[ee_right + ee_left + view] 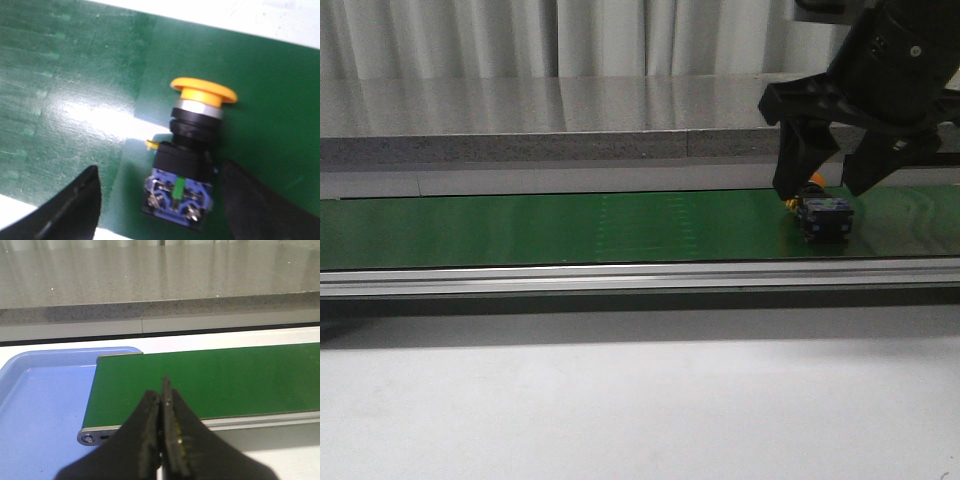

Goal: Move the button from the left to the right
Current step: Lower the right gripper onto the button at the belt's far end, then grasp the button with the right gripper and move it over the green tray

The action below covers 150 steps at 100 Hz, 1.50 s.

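A green conveyor belt (570, 228) is seen running across the tabletop (620, 400) from its left edge to its right edge, with a metal rail along the near side. The button (823, 215) is lying on its side on the belt, toward the right edge of the tabletop. In the right wrist view its yellow-orange mushroom head, silver collar, black body and blue terminal block with a small green mark (192, 155) can be made out.

The right gripper (820, 185) is positioned directly above the button. Its jaws are spread wide, one on each side of the button, and nothing is held between them; neither finger is seen touching the button.

The left gripper (162, 440) is shown only in its own wrist view, over the belt's end near the left edge of the tabletop. Its jaws are pressed together with nothing between them. A light blue tray (30, 390) is placed just beside that end of the belt.
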Tool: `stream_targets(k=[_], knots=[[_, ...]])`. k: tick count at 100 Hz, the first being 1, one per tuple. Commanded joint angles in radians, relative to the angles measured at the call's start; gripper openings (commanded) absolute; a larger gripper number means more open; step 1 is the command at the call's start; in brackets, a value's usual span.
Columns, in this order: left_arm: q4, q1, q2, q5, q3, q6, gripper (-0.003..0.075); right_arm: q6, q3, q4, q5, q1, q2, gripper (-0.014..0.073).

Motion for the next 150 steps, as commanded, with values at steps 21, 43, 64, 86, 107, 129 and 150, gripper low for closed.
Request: stream_targets(k=[21, 43, 64, 86, 107, 129, 150], knots=[[-0.013, -0.008, 0.006, -0.076, -0.025, 0.002, -0.0021, -0.009, -0.033, -0.001, -0.045, -0.004, 0.015, 0.0470], [-0.013, -0.008, 0.006, -0.076, -0.025, 0.002, -0.0021, -0.009, -0.033, -0.006, -0.039, -0.005, 0.015, 0.0223], [-0.013, -0.008, 0.006, -0.076, -0.025, 0.002, -0.0020, -0.009, -0.070, -0.011, 0.023, -0.018, 0.004, 0.0173], [-0.013, -0.008, 0.006, -0.076, -0.025, 0.002, -0.0020, -0.009, -0.108, -0.067, 0.073, -0.106, -0.079, 0.0173], [-0.013, -0.008, 0.006, -0.076, -0.025, 0.002, -0.0021, -0.009, -0.110, -0.147, 0.087, -0.284, -0.136, 0.0173], [-0.013, -0.008, 0.006, -0.076, -0.025, 0.002, -0.0021, -0.009, -0.110, -0.176, 0.075, -0.492, -0.124, 0.0173], [-0.013, -0.008, 0.006, -0.076, -0.025, 0.002, -0.0021, -0.009, -0.110, -0.179, 0.007, -0.621, -0.087, 0.0173]])
